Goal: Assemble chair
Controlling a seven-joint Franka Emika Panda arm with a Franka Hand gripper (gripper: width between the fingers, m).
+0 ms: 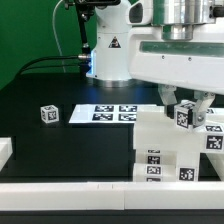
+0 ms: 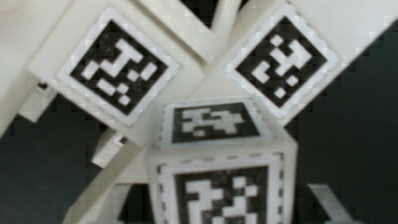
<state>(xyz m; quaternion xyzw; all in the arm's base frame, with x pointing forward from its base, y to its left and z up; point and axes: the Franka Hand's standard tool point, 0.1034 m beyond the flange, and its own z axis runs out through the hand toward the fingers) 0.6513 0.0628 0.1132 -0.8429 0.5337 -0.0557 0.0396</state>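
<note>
Chair [image 1: 165, 150] is in white plastic parts, each carrying black-and-white square tags; most are gathered in a blocky stack on the dark worktop [image 1: 70, 150], directly under the hand [image 1: 187, 108] and reaching just to either side of it; the stack's faces towards the camera show several tags, one above another. The hand hangs from the white arm over the top of this stack; its two fingers grip a small tagged piece.

One loose tagged cube [image 1: 48, 114] sits well away from the hand, towards the exterior view's left; the marker board [image 1: 100, 114] lies flat between that cube and the hand; a plain white bar [image 1: 60, 190] runs along the near edge.

Only the exterior view gives the arm, the cube and the board; the wrist view is filled by the chair [image 2: 214, 122] at close range: two tilted panels with diamond-set tags meeting above two squarer tagged faces; the fingers cannot be made out there.
</note>
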